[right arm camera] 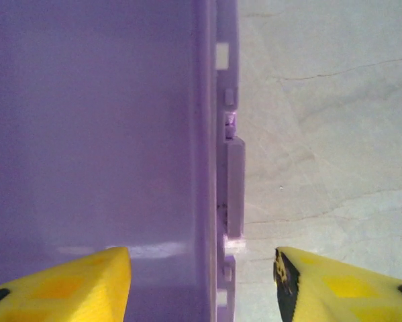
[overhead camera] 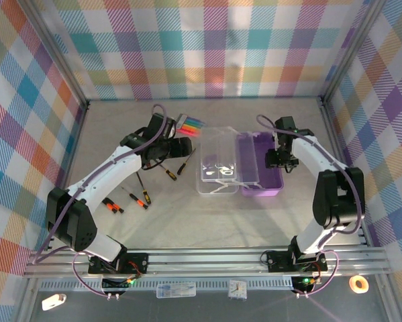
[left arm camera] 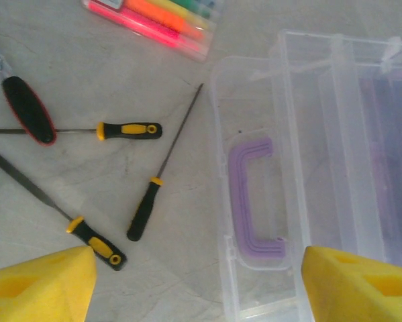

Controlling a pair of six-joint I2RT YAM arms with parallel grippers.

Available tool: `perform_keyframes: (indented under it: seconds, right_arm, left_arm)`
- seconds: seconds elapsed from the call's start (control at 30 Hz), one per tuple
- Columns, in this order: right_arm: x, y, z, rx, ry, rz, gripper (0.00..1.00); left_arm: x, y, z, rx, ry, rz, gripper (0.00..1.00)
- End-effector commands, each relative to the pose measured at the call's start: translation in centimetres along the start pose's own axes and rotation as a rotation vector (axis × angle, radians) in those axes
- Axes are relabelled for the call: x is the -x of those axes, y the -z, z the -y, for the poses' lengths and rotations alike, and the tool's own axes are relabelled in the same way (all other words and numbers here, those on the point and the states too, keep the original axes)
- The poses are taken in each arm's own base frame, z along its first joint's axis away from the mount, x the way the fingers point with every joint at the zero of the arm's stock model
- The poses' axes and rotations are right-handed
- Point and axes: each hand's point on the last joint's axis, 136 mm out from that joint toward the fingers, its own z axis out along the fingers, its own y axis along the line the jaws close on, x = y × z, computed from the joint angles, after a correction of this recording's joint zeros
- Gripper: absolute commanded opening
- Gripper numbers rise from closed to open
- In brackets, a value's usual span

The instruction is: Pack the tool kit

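Tool kit box point(overhead camera: 258, 178) lies open at table centre, clear lid point(overhead camera: 211, 151) folded flat toward nine o'clock, likely so tools can drop in. Right gripper point(right arm camera: 201, 253) straddles the three o'clock wall of its purple base point(right arm camera: 86, 134), jaws apart, gripping nothing. Left gripper point(left arm camera: 197, 261), also wide and empty, hovers over loose screwdrivers point(left arm camera: 143, 208) at nine o'clock.
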Motion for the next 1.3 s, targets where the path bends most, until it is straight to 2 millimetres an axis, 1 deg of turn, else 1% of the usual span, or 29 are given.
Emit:
perform_keyframes:
  seconds: [0.0, 0.07, 0.13, 0.27, 0.3, 0.37, 0.47, 0.5, 0.57, 0.6, 0.7, 0.8, 0.87, 0.97, 1.0, 1.07, 1.27]
  right_arm:
    - [1.4, 4.3, 0.1, 0.008, -0.051, 0.104, 0.63]
    - [1.9, 5.9, 0.1, 0.02, -0.091, 0.157, 0.62]
    - [2.3, 7.3, -0.4, 0.067, -0.13, 0.216, 0.6]
    - [2.5, 9.5, -1.4, 0.173, -0.236, 0.335, 0.57]
    - [2.4, 10.1, -2.0, 0.217, -0.248, 0.354, 0.56]
    - [2.2, 11.2, -2.9, 0.282, -0.263, 0.392, 0.56]
    - [1.9, 12.6, -4.3, 0.394, -0.27, 0.466, 0.65]
    - [1.6, 13.0, -4.7, 0.428, -0.263, 0.483, 0.67]
    - [1.1, 13.3, -5.6, 0.486, -0.231, 0.491, 0.68]
    - [0.8, 13.2, -5.8, 0.5, -0.234, 0.484, 0.68]
    - [0.3, 12.6, -6.5, 0.536, -0.238, 0.437, 0.62]
    - [0.0, 11.6, -6.9, 0.554, -0.25, 0.399, 0.59]
    - [-0.2, 11.1, -7.2, 0.566, -0.251, 0.379, 0.58]
    - [-0.4, 10.3, -7.4, 0.573, -0.259, 0.363, 0.57]
    - [-0.3, 10.1, -7.5, 0.576, -0.259, 0.359, 0.57]
    - [-0.3, 9.8, -7.6, 0.58, -0.26, 0.349, 0.57]
    - [-0.1, 9.0, -8.0, 0.596, -0.27, 0.329, 0.56]
  left_arm:
    - [1.1, 1.6, -2.6, 0.095, 0.051, 0.045, 0.85]
    - [1.6, 1.9, -4.3, 0.147, 0.086, 0.072, 0.87]
    - [2.0, 2.1, -6.3, 0.204, 0.138, 0.093, 0.84]
    - [2.7, 1.9, -11.2, 0.303, 0.27, 0.111, 0.67]
    - [3.1, 1.8, -12.3, 0.327, 0.297, 0.121, 0.63]
    - [4.0, 1.8, -14.6, 0.367, 0.36, 0.131, 0.57]
    - [5.3, 1.2, -18.1, 0.412, 0.416, 0.138, 0.5]
    - [5.4, 0.7, -19.5, 0.446, 0.43, 0.123, 0.49]
    - [5.5, -0.6, -21.9, 0.478, 0.441, 0.069, 0.45]
    - [5.1, -1.7, -23.0, 0.488, 0.457, 0.023, 0.45]
    - [3.5, -5.0, -25.2, 0.489, 0.484, -0.122, 0.43]
    - [1.6, -7.6, -26.4, 0.491, 0.482, -0.21, 0.43]
    - [0.6, -8.6, -26.6, 0.488, 0.477, -0.238, 0.44]
    - [-0.3, -9.5, -26.3, 0.451, 0.488, -0.243, 0.47]
    - [-0.3, -9.7, -25.9, 0.425, 0.49, -0.241, 0.48]
    - [-0.2, -9.4, -25.6, 0.418, 0.496, -0.228, 0.51]
    - [0.6, -7.6, -24.5, 0.411, 0.473, -0.168, 0.56]
